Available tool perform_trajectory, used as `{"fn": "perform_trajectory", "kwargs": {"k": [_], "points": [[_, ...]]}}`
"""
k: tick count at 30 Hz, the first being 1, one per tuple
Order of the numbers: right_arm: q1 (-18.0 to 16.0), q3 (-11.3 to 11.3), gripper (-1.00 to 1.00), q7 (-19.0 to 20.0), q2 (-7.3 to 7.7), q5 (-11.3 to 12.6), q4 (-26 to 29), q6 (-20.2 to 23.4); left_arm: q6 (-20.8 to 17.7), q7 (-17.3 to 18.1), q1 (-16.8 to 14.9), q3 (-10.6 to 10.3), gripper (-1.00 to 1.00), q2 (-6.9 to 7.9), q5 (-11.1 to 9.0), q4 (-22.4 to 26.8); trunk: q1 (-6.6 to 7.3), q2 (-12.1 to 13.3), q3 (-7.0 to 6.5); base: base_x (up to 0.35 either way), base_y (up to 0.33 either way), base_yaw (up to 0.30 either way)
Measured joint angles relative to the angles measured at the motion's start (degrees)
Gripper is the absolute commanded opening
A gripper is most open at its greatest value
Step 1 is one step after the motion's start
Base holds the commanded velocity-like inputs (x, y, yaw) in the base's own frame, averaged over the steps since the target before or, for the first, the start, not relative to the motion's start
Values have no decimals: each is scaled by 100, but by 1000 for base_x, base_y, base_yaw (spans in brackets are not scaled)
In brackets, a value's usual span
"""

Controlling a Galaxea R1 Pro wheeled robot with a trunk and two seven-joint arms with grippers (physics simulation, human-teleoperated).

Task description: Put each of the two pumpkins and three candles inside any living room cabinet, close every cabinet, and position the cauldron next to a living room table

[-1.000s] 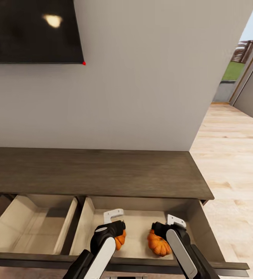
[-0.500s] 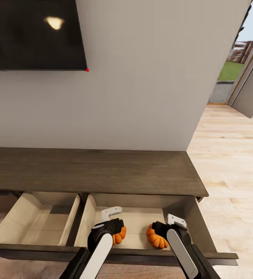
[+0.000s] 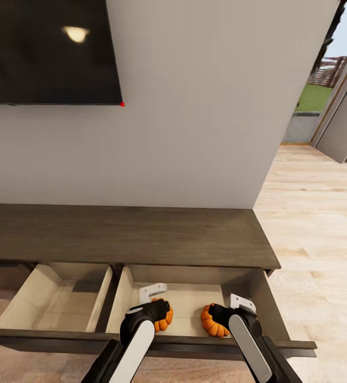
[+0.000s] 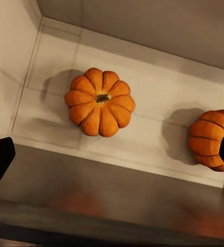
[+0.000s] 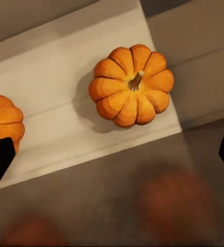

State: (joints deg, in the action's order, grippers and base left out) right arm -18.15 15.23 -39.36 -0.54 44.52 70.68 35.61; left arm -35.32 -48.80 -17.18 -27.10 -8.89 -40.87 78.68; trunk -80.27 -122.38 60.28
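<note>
Two orange pumpkins lie side by side on the pale floor of the cabinet's (image 3: 130, 239) open right drawer (image 3: 271, 314). In the head view they are the left pumpkin (image 3: 166, 317) and the right pumpkin (image 3: 210, 322). My left gripper (image 4: 113, 157) hangs open above the drawer's front edge, over the left pumpkin (image 4: 99, 101), with the other pumpkin (image 4: 212, 138) beside it. My right gripper (image 5: 113, 157) is open too, above the right pumpkin (image 5: 131, 85); its neighbour (image 5: 1, 123) is at the frame's edge. Neither gripper touches a pumpkin.
The left drawer (image 3: 56, 303) also stands open and holds nothing. A dark TV (image 3: 45, 50) hangs on the wall above the cabinet. Light wood floor (image 3: 316, 234) stretches to the right towards an open door (image 3: 343, 127).
The whole view has shifted, so the cabinet sits a little higher and smaller in the picture. Both pumpkins stay on the drawer floor. Both grippers now stand a little nearer the drawer's front edge.
</note>
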Motion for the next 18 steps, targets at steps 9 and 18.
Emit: {"fn": "perform_trajectory", "kwargs": {"k": [9,18], "points": [[0,-9,100,-10,-8,8,8,-3,0,0,0,0,100,0,0,1,198,361,-162,-3,0,0],[0,-7,100,-18,-9,8,8,0,-6,0,0,0,100,-6,-8,1,395,722,-323,-24,0,0]]}}
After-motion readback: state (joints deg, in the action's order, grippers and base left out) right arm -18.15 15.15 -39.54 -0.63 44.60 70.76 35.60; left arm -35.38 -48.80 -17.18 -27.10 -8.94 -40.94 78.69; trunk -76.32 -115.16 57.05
